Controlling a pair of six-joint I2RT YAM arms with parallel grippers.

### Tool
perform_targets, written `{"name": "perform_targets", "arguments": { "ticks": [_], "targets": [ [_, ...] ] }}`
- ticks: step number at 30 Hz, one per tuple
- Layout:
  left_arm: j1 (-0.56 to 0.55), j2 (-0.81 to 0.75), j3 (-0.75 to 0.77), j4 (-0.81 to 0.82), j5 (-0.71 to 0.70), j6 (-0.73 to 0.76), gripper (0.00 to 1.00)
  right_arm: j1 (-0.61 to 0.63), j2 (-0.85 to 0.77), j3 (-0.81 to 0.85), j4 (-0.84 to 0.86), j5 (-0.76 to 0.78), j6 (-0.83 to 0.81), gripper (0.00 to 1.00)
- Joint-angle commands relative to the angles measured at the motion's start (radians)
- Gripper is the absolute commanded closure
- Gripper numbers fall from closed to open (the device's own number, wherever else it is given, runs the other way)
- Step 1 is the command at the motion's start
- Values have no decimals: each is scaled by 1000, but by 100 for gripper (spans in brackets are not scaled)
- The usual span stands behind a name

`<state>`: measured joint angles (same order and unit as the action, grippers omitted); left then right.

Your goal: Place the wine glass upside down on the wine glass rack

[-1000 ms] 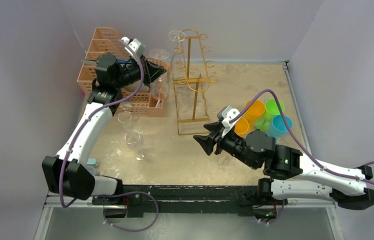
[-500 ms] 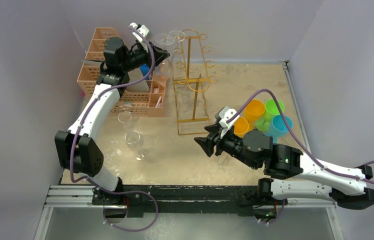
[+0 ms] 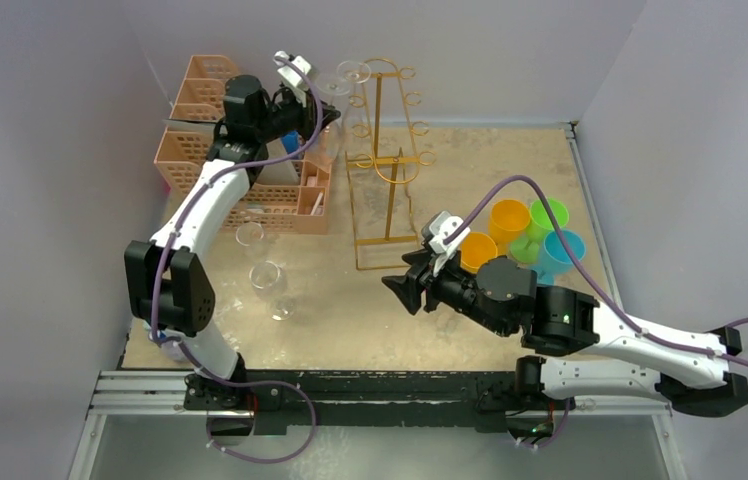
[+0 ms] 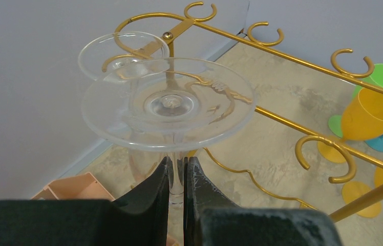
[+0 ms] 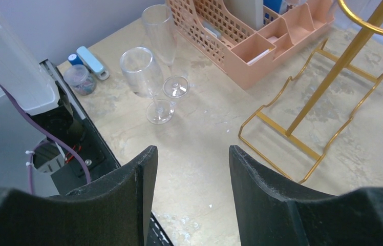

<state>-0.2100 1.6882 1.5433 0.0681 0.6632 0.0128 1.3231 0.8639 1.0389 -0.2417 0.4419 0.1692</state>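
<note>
Pale grey walls, sandy tabletop (image 3: 350, 310): the wine glass (image 4: 169, 102) is held foot-up beside the wine glass rack's (image 5: 335, 72) far-left top hooks, its stem pinched by the left gripper (image 4: 177, 179). The right gripper (image 5: 189, 169) hovers half-open and empty over bare table near the rack's base.

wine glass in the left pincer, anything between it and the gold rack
Nothing lies between them, but a second glass already hangs from the end loop of the wine glass rack, its foot right behind the foot of the wine glass held by the left pincer. The loops further right look empty.
</note>
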Motion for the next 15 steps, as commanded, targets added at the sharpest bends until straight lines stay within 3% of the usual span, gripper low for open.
{"name": "perform_targets", "arguments": {
  "ticks": [1,15],
  "targets": [
    [1,2,43,107,26,29,100,2,12,37,23,-29,28,45],
    [-2,66,53,179,118,-2,100,2,6,33,42,-63,46,46]
  ]
}}
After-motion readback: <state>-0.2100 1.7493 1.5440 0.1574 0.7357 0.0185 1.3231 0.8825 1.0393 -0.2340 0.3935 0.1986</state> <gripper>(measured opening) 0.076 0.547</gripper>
